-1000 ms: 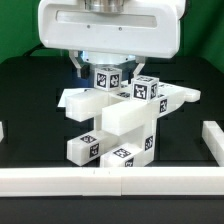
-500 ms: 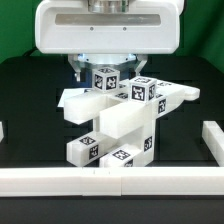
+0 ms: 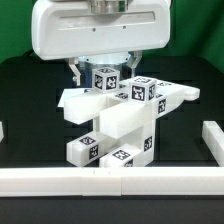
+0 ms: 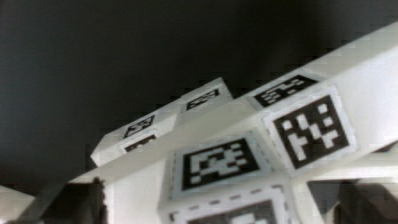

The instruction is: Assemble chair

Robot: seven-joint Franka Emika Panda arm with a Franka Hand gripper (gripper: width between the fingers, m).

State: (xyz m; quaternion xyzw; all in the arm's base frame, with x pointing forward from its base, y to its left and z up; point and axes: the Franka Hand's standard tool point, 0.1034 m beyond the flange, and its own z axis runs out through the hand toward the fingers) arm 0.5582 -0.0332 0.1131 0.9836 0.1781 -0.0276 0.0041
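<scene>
- One relation matters for the next move: the chair (image 3: 118, 122) sits directly under and slightly in front of the gripper (image 3: 97, 72), so any approach is straight down, not sideways.
- We see the chair as one blocky white cluster, partly assembled, standing near the middle of the black table (image 3: 25, 90), just behind the long white rail (image 3: 110, 182) at the front edge.
- Its topmost tagged cube (image 3: 106, 78) stands right at the fingertips; we cannot tell whether the fingers touch it.
- Gripper state: open. The fingers show below the robot body (image 3: 100, 28) in the exterior view, and the wrist view shows them wide apart.
- Wrist view: tagged faces of the chair (image 4: 249, 140) fill the picture at very close range, tilted and blurred, which fits a gripper low over the top pieces.
- Long axis: the flat slab (image 3: 130, 100) runs across the cluster from the exterior view's left toward its right, rising slightly; the stacked blocks below run upright.
- Judgement: the coming move turns on staying vertical over the top cube; a sideways push could tip the stack.
</scene>
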